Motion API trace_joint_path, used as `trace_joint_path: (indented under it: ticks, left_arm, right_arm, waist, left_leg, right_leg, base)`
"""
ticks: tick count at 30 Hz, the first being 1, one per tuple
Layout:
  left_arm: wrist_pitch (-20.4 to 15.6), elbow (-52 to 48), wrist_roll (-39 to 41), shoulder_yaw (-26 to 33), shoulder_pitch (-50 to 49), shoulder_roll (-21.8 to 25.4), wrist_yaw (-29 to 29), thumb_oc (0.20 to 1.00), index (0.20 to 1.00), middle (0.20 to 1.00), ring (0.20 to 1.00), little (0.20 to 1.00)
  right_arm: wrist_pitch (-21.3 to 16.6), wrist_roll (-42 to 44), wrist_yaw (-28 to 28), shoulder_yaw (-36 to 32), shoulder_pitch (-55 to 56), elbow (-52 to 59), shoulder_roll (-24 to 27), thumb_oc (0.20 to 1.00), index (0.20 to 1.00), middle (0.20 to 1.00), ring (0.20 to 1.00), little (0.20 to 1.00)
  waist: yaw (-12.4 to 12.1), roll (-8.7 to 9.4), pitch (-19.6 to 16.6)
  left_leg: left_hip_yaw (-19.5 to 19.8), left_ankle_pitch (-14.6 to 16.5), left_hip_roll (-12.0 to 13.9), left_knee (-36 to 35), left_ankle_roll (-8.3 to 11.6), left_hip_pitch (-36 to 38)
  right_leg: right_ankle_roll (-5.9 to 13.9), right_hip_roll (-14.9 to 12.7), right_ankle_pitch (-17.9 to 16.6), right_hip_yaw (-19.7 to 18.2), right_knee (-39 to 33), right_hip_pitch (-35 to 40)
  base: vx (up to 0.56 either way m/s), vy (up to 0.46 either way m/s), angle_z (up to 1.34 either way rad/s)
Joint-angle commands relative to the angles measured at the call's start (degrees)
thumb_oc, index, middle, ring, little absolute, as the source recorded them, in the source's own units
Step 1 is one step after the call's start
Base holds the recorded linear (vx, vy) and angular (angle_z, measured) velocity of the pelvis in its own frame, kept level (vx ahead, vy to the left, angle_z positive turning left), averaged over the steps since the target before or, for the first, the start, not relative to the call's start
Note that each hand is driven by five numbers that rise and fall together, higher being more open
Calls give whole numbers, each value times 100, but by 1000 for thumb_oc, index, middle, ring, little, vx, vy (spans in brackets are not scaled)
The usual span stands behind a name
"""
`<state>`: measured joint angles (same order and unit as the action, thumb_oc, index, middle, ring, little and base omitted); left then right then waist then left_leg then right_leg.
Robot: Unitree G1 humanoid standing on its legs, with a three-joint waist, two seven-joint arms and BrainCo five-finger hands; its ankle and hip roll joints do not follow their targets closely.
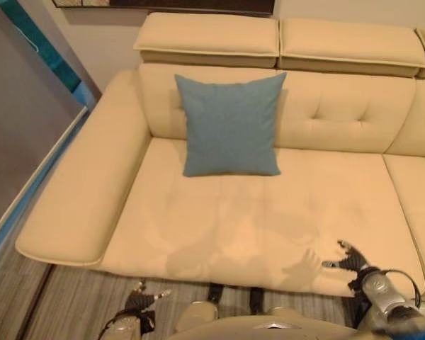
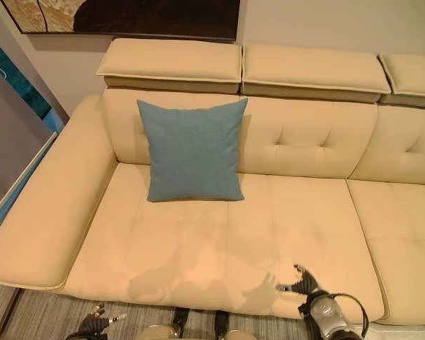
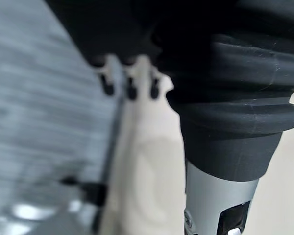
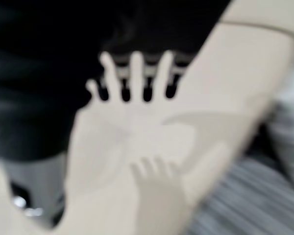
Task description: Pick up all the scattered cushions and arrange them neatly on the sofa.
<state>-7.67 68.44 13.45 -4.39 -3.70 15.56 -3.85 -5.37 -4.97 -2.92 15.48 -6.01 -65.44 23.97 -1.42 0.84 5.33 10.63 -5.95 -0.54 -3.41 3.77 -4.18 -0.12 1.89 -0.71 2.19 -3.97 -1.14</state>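
Currently I log one blue cushion (image 2: 193, 151) upright against the sofa (image 2: 304, 212) backrest, placed; left hand (image 1: 143, 301) low over the floor (image 1: 64, 304), right hand (image 2: 306, 285) above the seat edge, both spread, empty; remaining cushions unseen, so likely near done.

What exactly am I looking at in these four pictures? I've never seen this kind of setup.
A humanoid robot stands facing a cream sofa. Two pictures come from the two eyes of its head camera, looking down; the other two come from cameras on its wrists, looking along each hand. One blue cushion stands upright on the seat, leaning against the backrest. The right hand hangs over the seat's front edge, fingers spread, holding nothing. The left hand is low over the striped floor, also empty.
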Motion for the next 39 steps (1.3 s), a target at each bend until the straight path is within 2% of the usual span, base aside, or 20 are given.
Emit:
trace_joint_path:
  ticks: [1,2,6,7,10,12,13,15,16,18,21,24,27,28,30,31,34,36,37,39]
  left_arm:
    - [21,133,-530,-56,340,46,77,1000,1000,1000,1000,1000]
    - [64,232,-608,-61,325,-3,137,1000,1000,1000,1000,1000]
    - [50,237,-669,-112,397,-2,100,1000,1000,1000,1000,1000]
    - [58,278,-698,-119,445,11,88,1000,1000,1000,1000,1000]
    - [59,282,-694,-109,518,27,38,1000,1000,1000,1000,1000]
    - [70,221,-669,-163,546,71,-7,1000,1000,1000,1000,1000]
    - [102,202,-639,-148,507,74,-1,1000,1000,1000,1000,1000]
    - [102,202,-639,-147,509,75,-1,1000,1000,1000,1000,1000]
    - [128,209,-576,-126,478,82,18,1000,1000,1000,1000,1000]
    - [154,223,-560,-120,465,73,39,1000,1000,1000,1000,1000]
    - [173,226,-554,-120,468,59,41,1000,1000,1000,1000,1000]
    - [198,214,-624,-251,590,20,58,1000,1000,1000,1000,1000]
    - [209,169,-632,-361,727,10,90,1000,1000,1000,1000,1000]
    - [203,164,-635,-390,765,-3,79,1000,1000,1000,1000,1000]
    - [187,152,-544,-466,865,-59,27,1000,1000,1000,1000,1000]
    - [187,153,-543,-466,866,-60,26,1000,1000,1000,1000,1000]
    - [174,149,-465,-516,817,-114,12,1000,1000,1000,1000,1000]
    - [191,204,-547,-529,788,-134,22,1000,1000,1000,1000,1000]
    - [172,186,-645,-602,795,-123,12,1000,1000,1000,1000,1000]
    - [144,154,-661,-564,823,-54,-10,1000,1000,1000,1000,1000]
  right_arm:
    - [19,-88,-68,-22,-50,6,103,1000,1000,1000,1000,1000]
    - [103,-160,-70,-65,-29,-276,16,1000,1000,1000,1000,1000]
    - [159,-135,-100,-114,-122,-499,-73,1000,1000,1000,1000,1000]
    - [183,-119,-107,-112,-185,-597,-156,1000,1000,1000,1000,1000]
    - [225,-117,-134,-74,-308,-613,-250,1000,1000,1000,1000,1000]
    - [257,-188,-156,2,-349,-639,-300,1000,1000,1000,1000,1000]
    - [252,-204,-172,47,-340,-628,-314,1000,1000,1000,1000,1000]
    - [252,-204,-172,47,-341,-628,-314,1000,1000,1000,1000,1000]
    - [247,-196,-182,58,-284,-629,-345,1000,1000,1000,1000,1000]
    - [253,-162,-188,-4,-223,-660,-378,1000,1000,1000,1000,1000]
    - [261,-134,-207,-27,-181,-644,-390,1000,1000,1000,1000,1000]
    - [271,68,-259,-127,-21,-680,-473,1000,1000,1000,1000,1000]
    - [298,173,-286,-201,139,-759,-464,1000,1000,1000,1000,1000]
    - [309,183,-288,-202,145,-783,-451,1000,1000,1000,1000,1000]
    - [344,193,-310,-166,102,-881,-420,1000,1000,1000,1000,1000]
    - [344,193,-310,-166,102,-881,-419,1000,1000,1000,1000,1000]
    - [385,170,-306,-164,125,-898,-373,1000,1000,1000,1000,1000]
    - [399,195,-281,-199,121,-900,-383,1000,1000,1000,1000,1000]
    - [405,200,-290,-192,100,-897,-416,1000,1000,1000,1000,1000]
    - [383,213,-301,-159,-24,-869,-440,1000,1000,1000,1000,1000]
  waist:
    - [-11,257,15]
    - [-21,253,-15]
    - [-71,276,60]
    - [-58,292,80]
    - [-141,294,158]
    - [-290,208,261]
    - [-323,121,267]
    - [-321,125,257]
    - [-348,80,181]
    - [-413,83,92]
    - [-521,175,49]
    - [-318,380,52]
    - [-168,465,175]
    - [-179,479,206]
    - [-316,550,286]
    - [-319,545,293]
    - [-330,533,255]
    - [-178,472,243]
    - [-169,497,286]
    - [-195,534,351]
  left_leg:
    - [200,508,-79,537,45,307]
    - [237,626,-187,574,-56,367]
    - [423,692,-453,628,-158,323]
    - [303,716,-497,487,-229,333]
    - [51,666,-505,423,-297,241]
    - [-188,539,-426,394,-359,135]
    - [-312,402,-345,276,-413,156]
    - [-312,393,-348,274,-413,141]
    - [-415,306,-234,153,-454,142]
    - [-533,309,-164,137,-463,154]
    - [-692,354,-165,195,-426,137]
    - [-838,362,-193,461,-274,-25]
    - [-784,424,-197,846,-124,-166]
    - [-612,429,-242,983,-98,-218]
    - [652,552,-524,1432,-15,-208]
    - [652,563,-521,1443,-15,-203]
    - [1427,673,-561,1457,-34,5]
    - [1172,793,-485,1087,-90,136]
    - [1052,805,-560,1051,-181,170]
    - [772,886,-596,931,-265,168]
  right_leg:
    - [695,-601,-357,-360,98,-117]
    - [739,-641,-407,-472,108,-124]
    - [933,-676,-712,-736,133,-425]
    - [1084,-669,-971,-872,50,-688]
    - [1184,-667,-1130,-742,77,-989]
    - [1066,-716,-746,-28,656,-1044]
    - [904,-642,-315,217,1140,-827]
    - [905,-645,-322,216,1136,-840]
    - [785,-550,4,246,1634,-686]
    - [717,-549,223,386,1823,-447]
    - [713,-615,291,664,1374,-46]
    - [647,-382,236,295,648,168]
    - [558,-322,115,228,433,224]
    - [548,-326,77,162,425,205]
    - [571,-314,-129,-273,413,35]
    - [570,-310,-127,-273,413,44]
    - [739,-316,-318,-777,504,-231]
    - [828,-336,-423,-959,500,-392]
    - [956,-366,-614,-1151,487,-594]
    - [1113,-400,-836,-1182,396,-795]
  base:
    - [-41,103,-37]
    - [-32,92,-23]
    - [-144,104,-45]
    - [-201,107,-105]
    - [-198,75,-102]
    - [-280,84,-152]
    - [-206,95,-149]
    - [-107,33,-72]
    - [-131,2,-39]
    - [-122,-36,-53]
    - [-80,-91,-60]
    - [-64,-166,-27]
    - [-90,-95,24]
    - [-119,-24,15]
    - [-137,38,-46]
    - [-97,73,-102]
    - [-80,113,-120]
    - [-118,211,-78]
    - [-181,267,-37]
    - [-170,164,-93]
